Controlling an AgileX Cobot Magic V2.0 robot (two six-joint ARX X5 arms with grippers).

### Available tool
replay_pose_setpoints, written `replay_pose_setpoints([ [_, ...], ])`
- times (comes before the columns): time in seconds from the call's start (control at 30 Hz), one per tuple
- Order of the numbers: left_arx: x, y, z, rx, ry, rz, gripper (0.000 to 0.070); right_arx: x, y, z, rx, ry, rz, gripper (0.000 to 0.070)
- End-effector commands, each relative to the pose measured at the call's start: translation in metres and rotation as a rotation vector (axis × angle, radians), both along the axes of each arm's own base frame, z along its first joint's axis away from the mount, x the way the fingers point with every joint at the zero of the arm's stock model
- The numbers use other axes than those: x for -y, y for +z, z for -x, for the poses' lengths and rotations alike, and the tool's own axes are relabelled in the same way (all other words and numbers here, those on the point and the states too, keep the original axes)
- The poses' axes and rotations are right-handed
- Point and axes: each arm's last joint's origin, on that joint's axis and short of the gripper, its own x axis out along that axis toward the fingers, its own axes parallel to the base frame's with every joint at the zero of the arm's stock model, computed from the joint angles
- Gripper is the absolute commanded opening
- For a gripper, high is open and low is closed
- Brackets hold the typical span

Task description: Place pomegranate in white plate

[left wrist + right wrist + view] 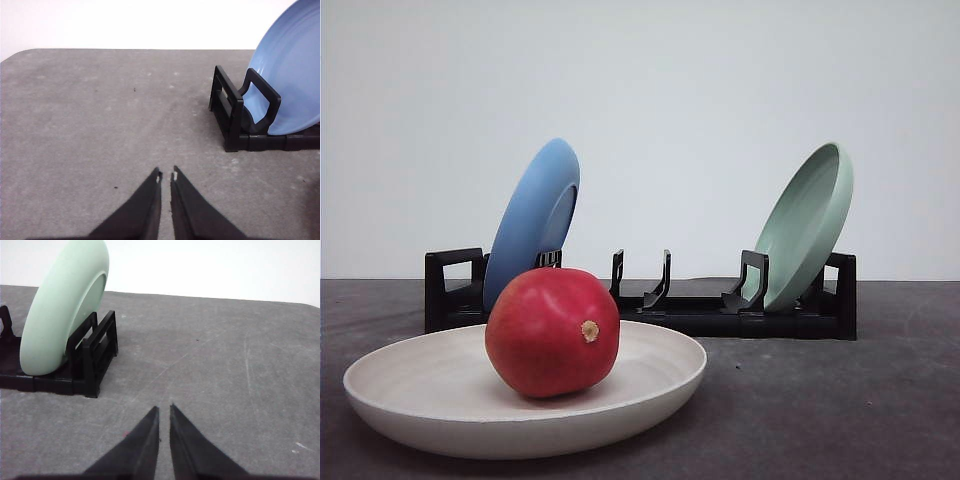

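The glossy red pomegranate [552, 331] rests inside the shallow white plate [660, 375] at the near left of the table in the front view, its tan stem nub facing the camera. My left gripper [166, 174] hovers over bare grey table to the left of the black rack, fingers shut with nothing between them. My right gripper [164, 409] hangs over bare table to the right of the rack, fingers also shut and holding nothing.
A black dish rack [700, 310] stands behind the white plate. A blue plate [533, 220] leans in its left end and a pale green plate [807, 222] in its right end. Grey table [90, 125] stretches beside both rack ends.
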Motion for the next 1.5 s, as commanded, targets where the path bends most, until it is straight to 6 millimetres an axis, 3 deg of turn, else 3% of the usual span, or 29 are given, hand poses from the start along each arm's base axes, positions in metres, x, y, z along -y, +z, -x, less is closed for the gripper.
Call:
replay_pose_setpoints([
  [0.0, 0.0000, -0.0039, -0.0005, -0.013, -0.001, -0.006, 0.0016, 0.0000, -0.0004, -0.0004, 0.006, -0.002, 0.000, 0.0034],
  [1.47, 0.0000, -0.0039, -0.0005, -0.013, -0.001, -0.006, 0.0016, 0.0000, -0.0004, -0.0004, 0.006, -0.002, 0.000, 0.0034],
])
